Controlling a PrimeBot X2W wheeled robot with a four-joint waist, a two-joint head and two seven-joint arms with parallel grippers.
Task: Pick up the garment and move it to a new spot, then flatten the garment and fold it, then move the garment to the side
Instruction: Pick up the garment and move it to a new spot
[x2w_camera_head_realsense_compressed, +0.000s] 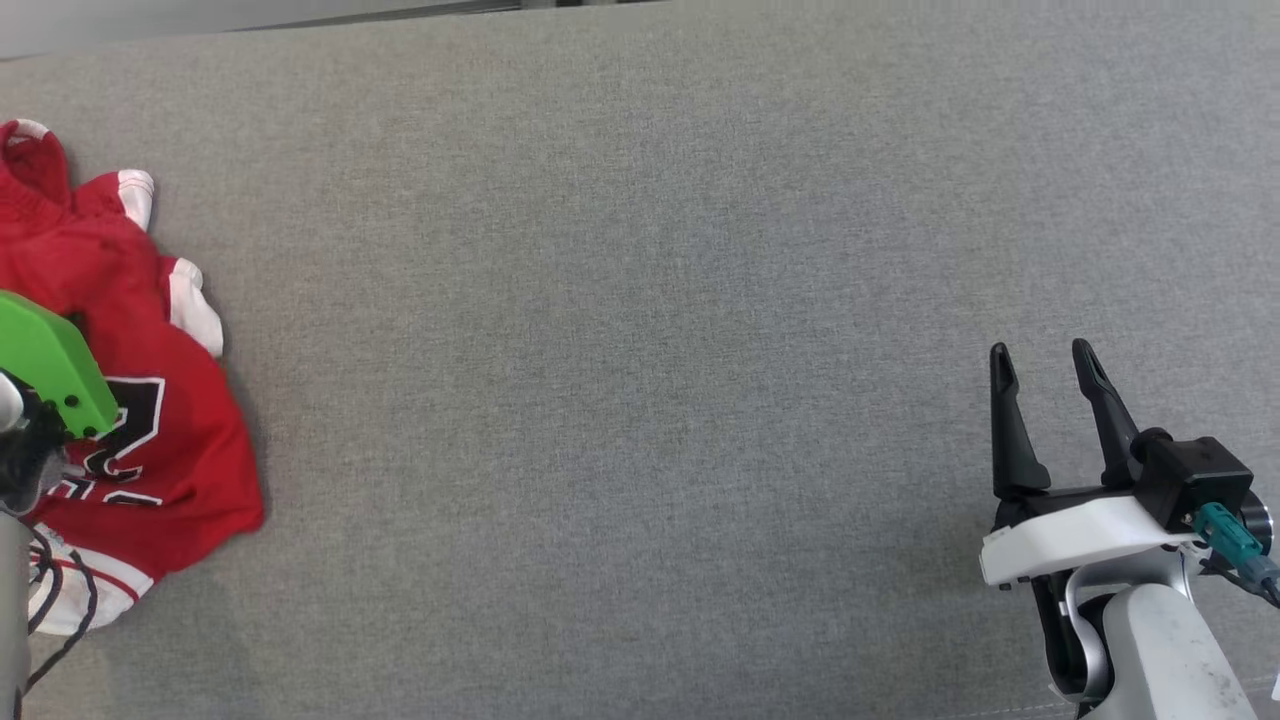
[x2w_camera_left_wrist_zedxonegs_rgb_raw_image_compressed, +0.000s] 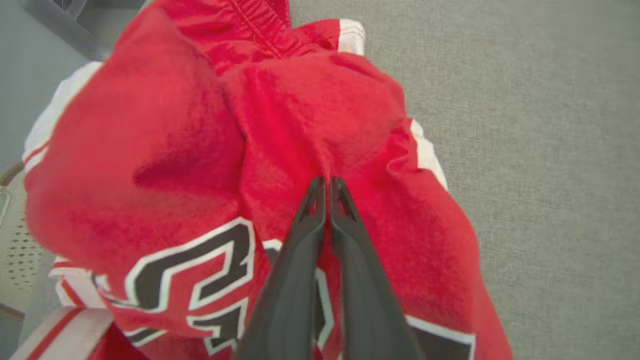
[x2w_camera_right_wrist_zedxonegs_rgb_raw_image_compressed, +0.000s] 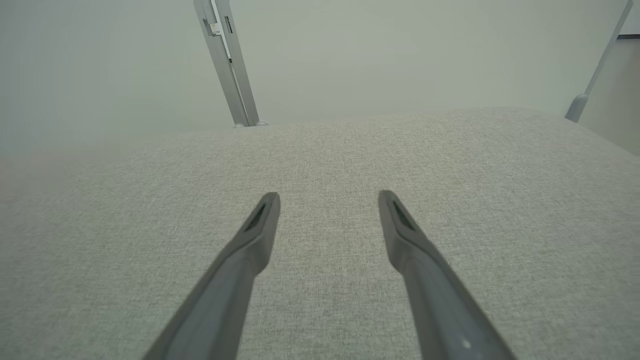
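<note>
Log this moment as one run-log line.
left gripper: shut on crumpled red jersey | right gripper: open, nothing held | grey fabric surface | stage: pickup

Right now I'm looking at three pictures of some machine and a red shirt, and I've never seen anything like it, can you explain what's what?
This is a wheeled robot with two arms, each ending in a gripper with two long dark fingers. The head view looks down from its head onto a grey fabric surface. A crumpled red garment with white trim and black lettering lies at the far left. The left wrist view looks along the left gripper, whose fingers are pinched together on a fold of the garment. The right wrist view looks along the right gripper, whose fingers stand apart over bare fabric, holding nothing; in the head view it sits at the lower right.
</note>
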